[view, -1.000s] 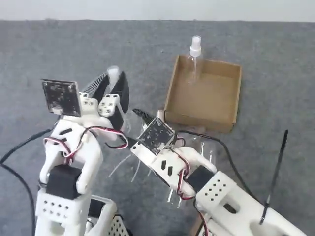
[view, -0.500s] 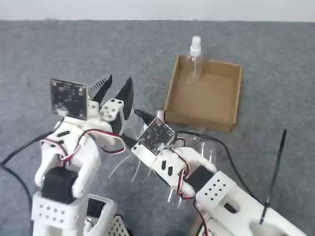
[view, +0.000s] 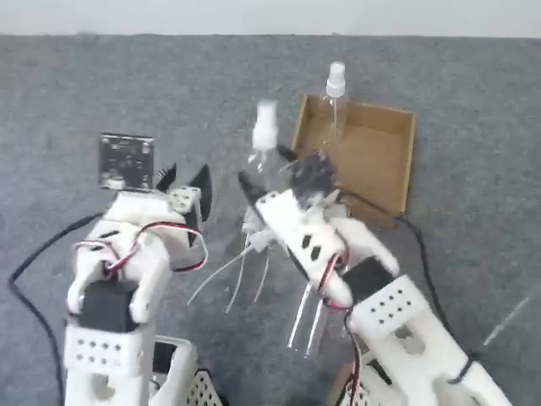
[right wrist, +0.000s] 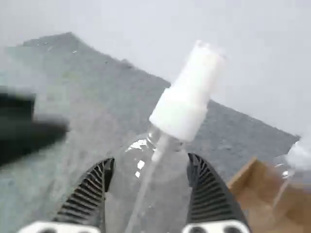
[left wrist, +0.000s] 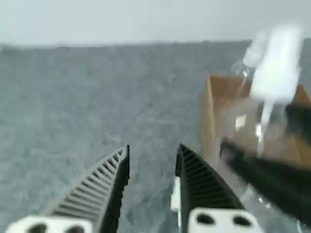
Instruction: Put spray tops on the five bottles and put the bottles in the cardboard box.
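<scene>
The right gripper (right wrist: 149,162) was clamped on a spray-topped bottle (view: 265,156), held just beside the cardboard box (view: 376,165). The left gripper (left wrist: 153,150) stood partly open (nothing held).

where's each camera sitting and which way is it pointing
High view: fixed above the table, looking down on both arms and the cardboard box.
Left wrist view: on the left arm, past its open left claw toward the box.
Right wrist view: on the right arm, along the right claw gripping a spray-topped bottle.
All three share that bottle and box.
</scene>
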Tool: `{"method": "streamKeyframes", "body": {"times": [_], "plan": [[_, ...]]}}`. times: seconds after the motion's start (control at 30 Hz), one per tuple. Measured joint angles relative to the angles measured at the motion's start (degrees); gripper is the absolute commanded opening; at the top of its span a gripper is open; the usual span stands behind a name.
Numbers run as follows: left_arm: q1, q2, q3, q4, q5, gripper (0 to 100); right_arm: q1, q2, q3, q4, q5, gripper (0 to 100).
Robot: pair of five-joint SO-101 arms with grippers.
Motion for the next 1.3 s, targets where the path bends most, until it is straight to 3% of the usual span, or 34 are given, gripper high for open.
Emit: {"method": "streamKeyframes", "body": {"times": [0.2,0.4,0.7,1.03,1.3], "plan": [[6.24,0.00,8.70,-3.78,-2.37,25,1.14,9.85,-11.60,4.04,-0.35,0.6],[9.85,0.00,14.86,-9.23,-2.73,26,0.97,18.46,-21.89,10.29,-4.48,0.6],[10.29,0.00,19.25,-15.91,-2.73,26,-2.02,15.03,-26.99,25.41,-5.19,0.6],[10.46,0.00,19.25,-15.91,-2.73,26,-2.20,12.40,-26.99,27.69,-5.27,0.6],[10.37,0.00,19.25,-15.91,-2.73,26,9.14,12.40,-29.36,29.89,0.44,0.6]]}}
